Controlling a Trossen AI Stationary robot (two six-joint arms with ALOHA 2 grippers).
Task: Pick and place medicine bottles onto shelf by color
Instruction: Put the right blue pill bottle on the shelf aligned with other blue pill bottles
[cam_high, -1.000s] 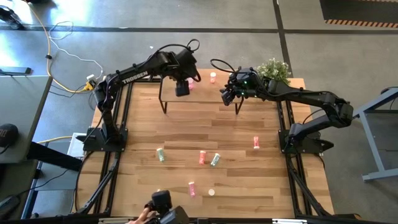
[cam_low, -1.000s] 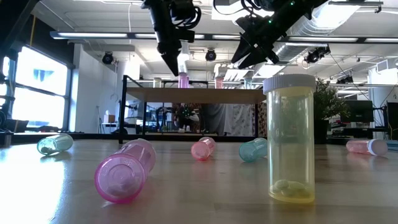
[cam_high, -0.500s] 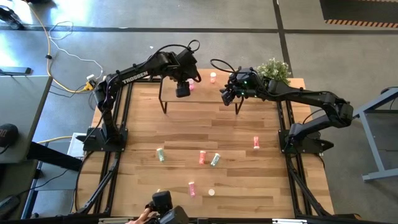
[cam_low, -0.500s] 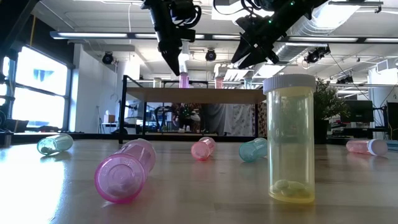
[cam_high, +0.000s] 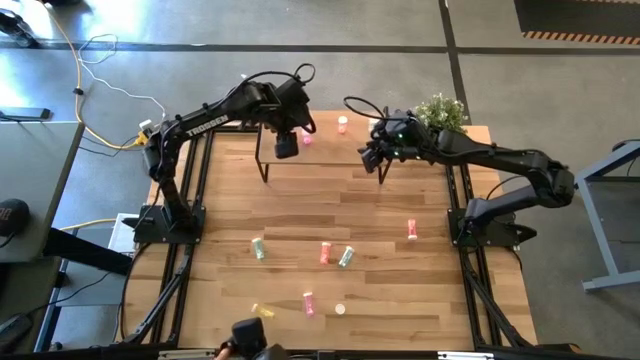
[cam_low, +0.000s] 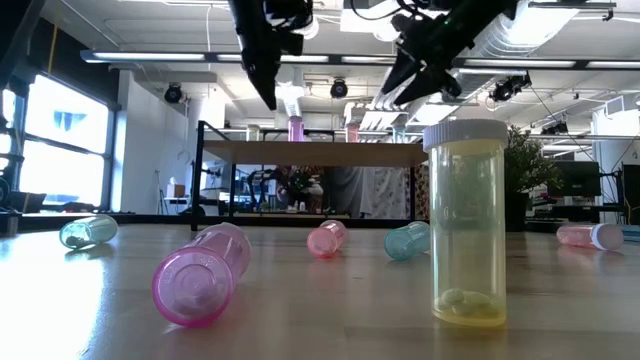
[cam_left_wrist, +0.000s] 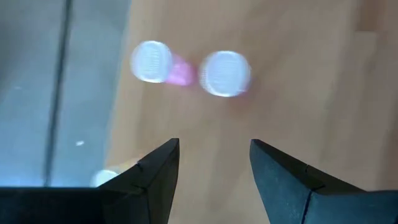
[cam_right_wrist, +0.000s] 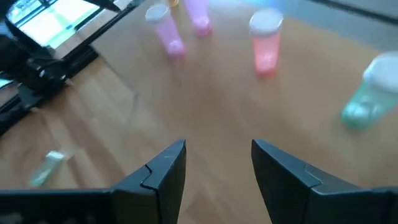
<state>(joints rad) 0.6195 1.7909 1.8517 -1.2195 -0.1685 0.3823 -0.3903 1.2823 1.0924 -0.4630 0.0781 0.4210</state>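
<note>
Above the shelf, left gripper with jaws parted and empty, two pink white-capped bottles standing on the board just ahead of its fingertips. Right gripper over the shelf's other end, jaws likewise apart, gripping nothing. Upright on the tabletop, a yellow bottle containing a few pills; nearby, more bottles lying on their sides.

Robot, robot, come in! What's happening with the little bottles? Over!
Left gripper open, empty, above shelf. Right gripper open, empty. Two pink bottles on shelf. Nothing blocking.
</note>
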